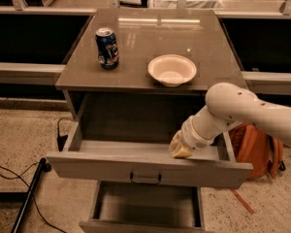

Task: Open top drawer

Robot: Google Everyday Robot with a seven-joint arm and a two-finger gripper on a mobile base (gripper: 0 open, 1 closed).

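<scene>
The top drawer [87, 166] is a wide grey drawer, pulled well out of the cabinet, with a small dark pull handle [145, 178] at the centre of its front. Its inside looks bare. My white arm [242, 113] comes in from the right and reaches down into the drawer. My gripper [178, 149] is just behind the front panel, right of centre, and only its pale yellowish end shows.
A second grey drawer [145, 208] below also stands partly open. On the cabinet top [136, 72] are a blue soda can [107, 47] and a white bowl [172, 70]. An orange bag [259, 147] lies at the right. Black cables [19, 198] run over the floor at the left.
</scene>
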